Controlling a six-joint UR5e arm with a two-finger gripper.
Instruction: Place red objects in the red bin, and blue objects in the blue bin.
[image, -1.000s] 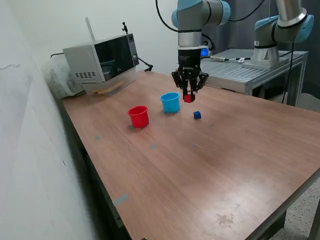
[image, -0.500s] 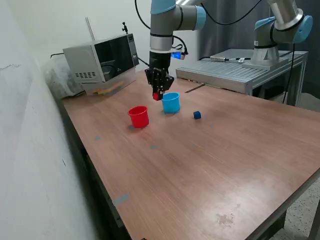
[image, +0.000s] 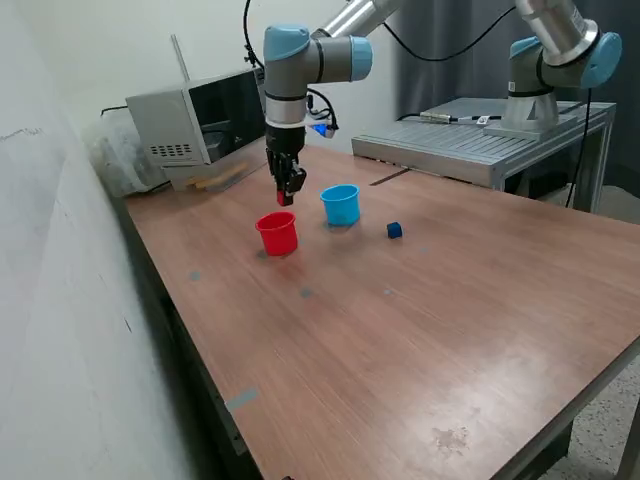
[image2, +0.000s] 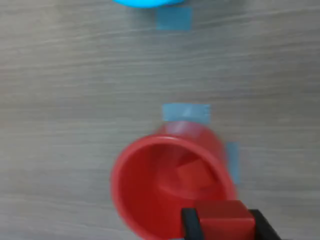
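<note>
Hovering just above the red cup (image: 277, 233) in the exterior view, the end effector (image: 286, 196) pinches a red cube (image: 285, 200) — not yet let go. The blue cup (image: 341, 204) stands near, toward the exterior view's right, and one dark-blue cube (image: 394, 230) lies on the worktop (image: 420, 330), apart from both cups; its sorting looks left to do.

The wrist view looks down into the red cup (image2: 165, 187): another red cube (image2: 195, 175) already lies inside, while the held cube (image2: 225, 220) sits between the fingers over the rim. Only the blue cup's edge (image2: 145, 2) shows — its contents cannot be seen.
</note>
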